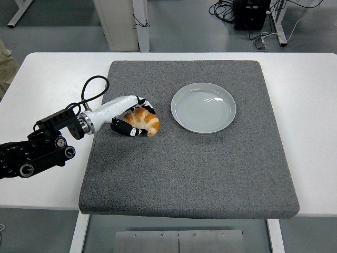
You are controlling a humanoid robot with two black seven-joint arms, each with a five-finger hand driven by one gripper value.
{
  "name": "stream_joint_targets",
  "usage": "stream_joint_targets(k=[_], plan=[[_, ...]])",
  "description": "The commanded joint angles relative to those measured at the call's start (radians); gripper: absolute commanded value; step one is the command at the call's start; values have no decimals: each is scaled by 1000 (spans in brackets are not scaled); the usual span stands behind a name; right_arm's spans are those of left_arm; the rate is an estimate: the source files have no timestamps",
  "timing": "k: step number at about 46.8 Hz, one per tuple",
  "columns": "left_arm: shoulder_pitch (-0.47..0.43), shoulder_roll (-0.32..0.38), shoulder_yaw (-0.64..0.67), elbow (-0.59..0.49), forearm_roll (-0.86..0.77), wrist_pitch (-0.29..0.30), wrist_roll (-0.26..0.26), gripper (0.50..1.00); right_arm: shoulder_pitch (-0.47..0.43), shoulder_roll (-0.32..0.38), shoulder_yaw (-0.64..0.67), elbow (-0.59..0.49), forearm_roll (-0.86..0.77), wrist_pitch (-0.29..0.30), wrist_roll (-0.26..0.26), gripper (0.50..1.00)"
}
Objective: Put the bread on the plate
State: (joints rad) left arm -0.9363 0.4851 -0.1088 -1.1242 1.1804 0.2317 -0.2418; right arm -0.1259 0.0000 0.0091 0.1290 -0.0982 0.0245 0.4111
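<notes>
Now the left hand is wrapped around the croissant, fingers on top and thumb below, so it can be picked up. It looks like a tight hold, but that is hard to see. The croissant sits on the gray mat, near the empty plate on its right.

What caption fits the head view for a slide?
Left hand grasps the bread on the grey mat, beside an empty plate.
</notes>
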Motion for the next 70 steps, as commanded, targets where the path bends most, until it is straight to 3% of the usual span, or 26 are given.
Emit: stream_joint_targets(k=[1,11,20,43,56,70], plan=[[-4,6,0,0,-1,0,-22,500,0,0,0,0,0,0,0,1000],[-45,30,0,-3,-4,-9,-34,500,0,0,0,0,0,0,0,1000],[-139,53,3,-5,-4,-25,-39,500,0,0,0,0,0,0,0,1000],[-368,139,-9,18,-15,-178,-40,500,0,0,0,0,0,0,0,1000],[-464,139,-9,63,-16,-253,-40,500,0,0,0,0,0,0,0,1000],[-478,76,-9,90,-10,-255,-42,500,0,0,0,0,0,0,0,1000]])
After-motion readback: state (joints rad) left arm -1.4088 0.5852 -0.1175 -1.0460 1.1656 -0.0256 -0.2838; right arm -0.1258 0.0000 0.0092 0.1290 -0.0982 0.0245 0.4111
